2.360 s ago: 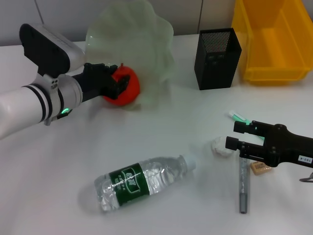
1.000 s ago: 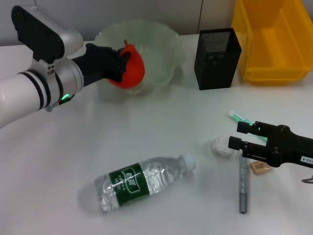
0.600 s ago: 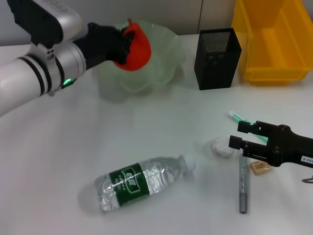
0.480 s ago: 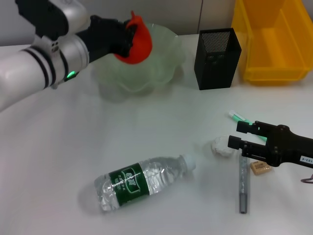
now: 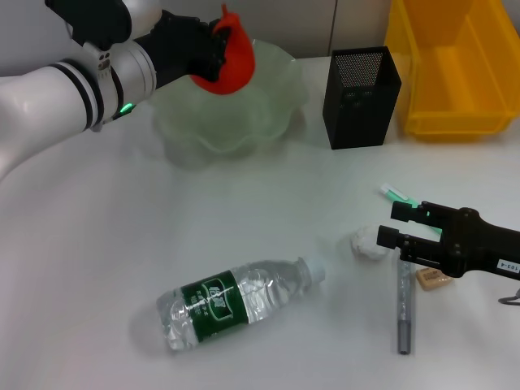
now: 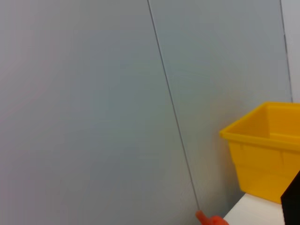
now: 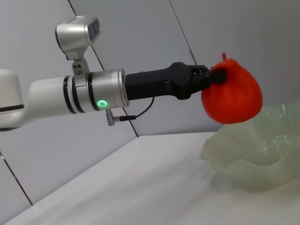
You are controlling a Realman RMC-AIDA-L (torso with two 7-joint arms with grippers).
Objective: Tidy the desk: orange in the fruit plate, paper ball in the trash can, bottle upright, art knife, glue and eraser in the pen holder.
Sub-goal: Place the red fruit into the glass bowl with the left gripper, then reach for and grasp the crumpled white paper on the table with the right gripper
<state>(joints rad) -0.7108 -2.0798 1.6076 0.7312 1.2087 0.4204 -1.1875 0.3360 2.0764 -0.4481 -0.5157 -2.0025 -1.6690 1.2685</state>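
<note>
Left hand (image 5: pixel 213 50) holds orange (image 5: pixel 230 58) tight, upper left of frame, just above fruit plate (image 5: pixel 268 114); plate lies straight below.

A white table (image 5: pixel 244 203) carries everything. Below the left gripper (image 5: pixel 213 50) the fruit plate (image 5: pixel 268 106) is set. Beside the right gripper (image 5: pixel 388 226) lie the paper ball (image 5: pixel 367 242), eraser (image 5: pixel 432 278) and a grey pen (image 5: pixel 404 313); the bottle (image 5: pixel 236 302) lies flat nearby. Farther off stand the pen holder (image 5: pixel 361 96) and trash can (image 5: pixel 455 65).
</note>
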